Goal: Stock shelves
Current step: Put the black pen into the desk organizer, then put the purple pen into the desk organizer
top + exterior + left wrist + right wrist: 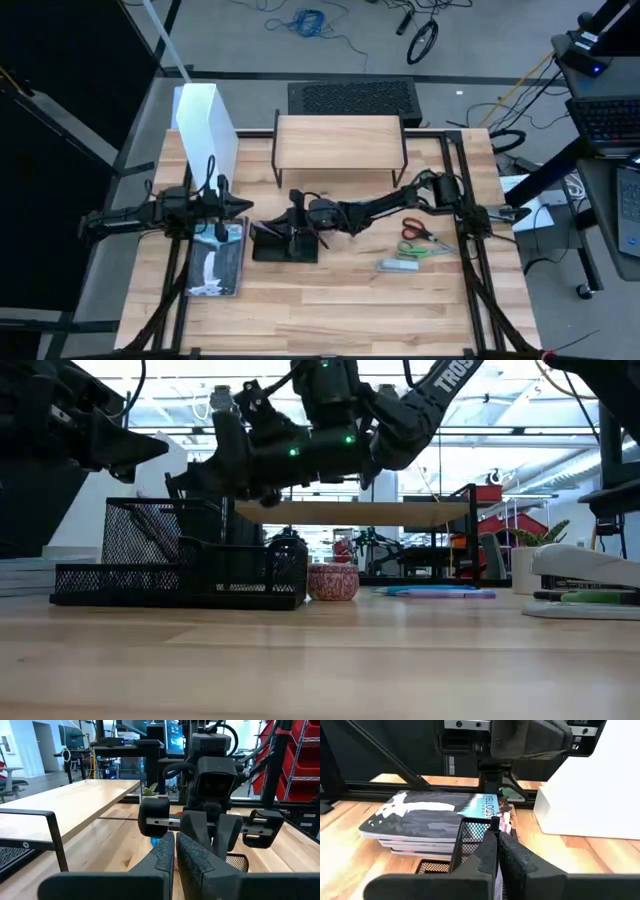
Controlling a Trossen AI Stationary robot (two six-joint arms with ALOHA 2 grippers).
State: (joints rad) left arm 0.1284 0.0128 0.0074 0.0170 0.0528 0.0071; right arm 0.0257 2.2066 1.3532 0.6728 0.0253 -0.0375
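Note:
The shelves (338,140) are a low light-wood riser on thin black legs at the table's far middle, with a bare top. My right gripper (275,225) reaches in from the right. It is closed on the rim of a black mesh pen cup (285,245), with the cup's wall between its fingers (487,850). My left gripper (243,207) is shut and holds nothing. It hovers over the far end of a stack of magazines (215,265) lying flat at the left. In the left wrist view the riser's top (65,802) lies beyond my shut fingers (165,852).
A tall white file box (205,120) stands at the far left beside the riser. Red-handled scissors (415,230), a green-handled tool (420,250) and a pale stapler-like item (400,265) lie at the right. A small pink cup (332,582) sits by the tray (180,575).

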